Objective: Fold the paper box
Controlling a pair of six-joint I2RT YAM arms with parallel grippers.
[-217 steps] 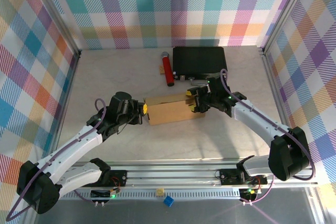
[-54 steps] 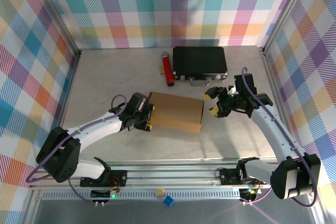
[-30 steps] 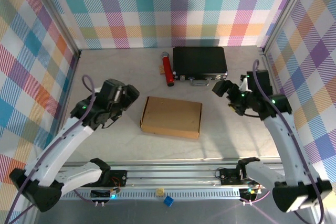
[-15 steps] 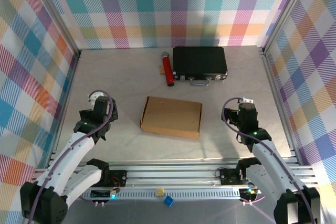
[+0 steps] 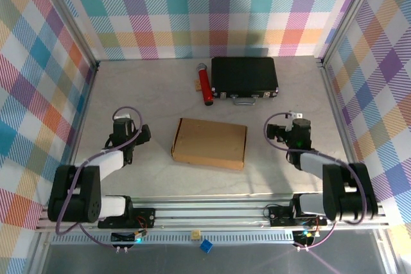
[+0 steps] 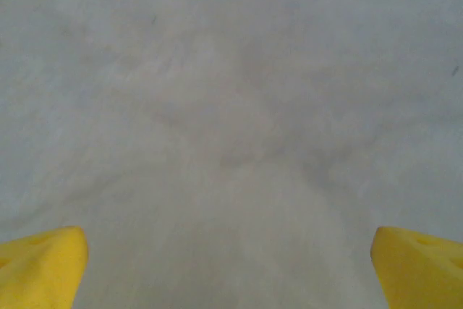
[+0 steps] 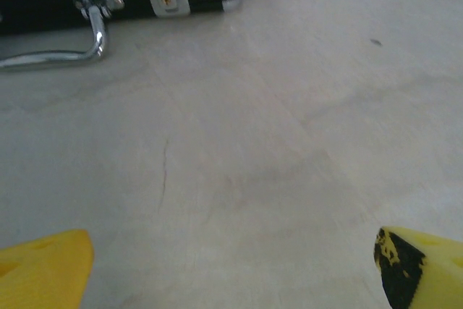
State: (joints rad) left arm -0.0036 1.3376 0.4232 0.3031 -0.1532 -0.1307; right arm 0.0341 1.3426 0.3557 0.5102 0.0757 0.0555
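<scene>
Paper box (image 5: 209,144) lies shut and flat at the middle of the bench (image 5: 148,88), a plain brown slab with its lid down and nothing touching it. From above I cannot tell whether the tabs along its edges are tucked in.

At 12 to 1 o'clock from it sits the black hard case (image 5: 244,76), well apart, its chrome handle (image 7: 51,52) facing the box.

My left arm (image 5: 103,158) is folded back at 9 o'clock of the box and my right arm (image 5: 314,158) at 3 o'clock, each clear of the cardboard. Both sets of jaws are released wide and grasp nothing: each wrist view has a yellow tip at either lower corner and bare bench between.

A red cylinder (image 5: 205,88) lies at 12 o'clock, just beside the case's left end.

I judge the folding done and the arms still moving back to rest. If anything remains, it calls for checking that the lid stays seated, then pressing it down from above should an edge lift.
</scene>
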